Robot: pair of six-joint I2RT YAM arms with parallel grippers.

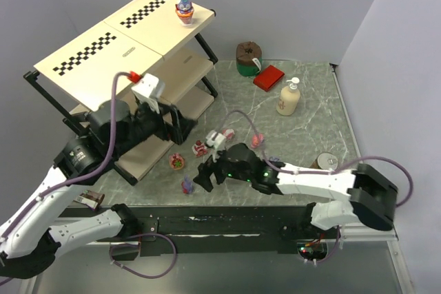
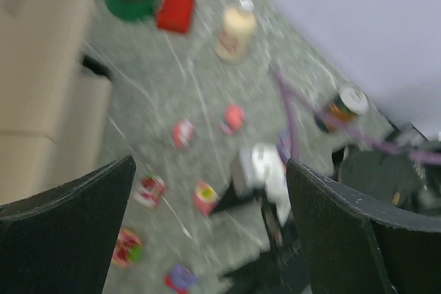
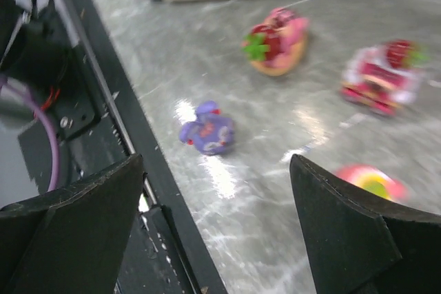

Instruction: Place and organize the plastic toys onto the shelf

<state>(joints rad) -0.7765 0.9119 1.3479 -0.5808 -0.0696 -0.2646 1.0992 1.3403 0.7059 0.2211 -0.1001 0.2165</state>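
One bunny toy (image 1: 184,6) stood on the top board of the shelf (image 1: 96,80), while the other plastic toys (image 1: 200,147) lay scattered on the tabletop (image 1: 303,135) in front of it. The left jaws were spread wide and empty beside the shelf's lower tiers. The right jaws, likewise wide and empty, hung above a purple toy (image 3: 209,129) near the tabletop's front edge.

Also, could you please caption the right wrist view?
Open right end effector above small purple plastic bunny on marbled table.
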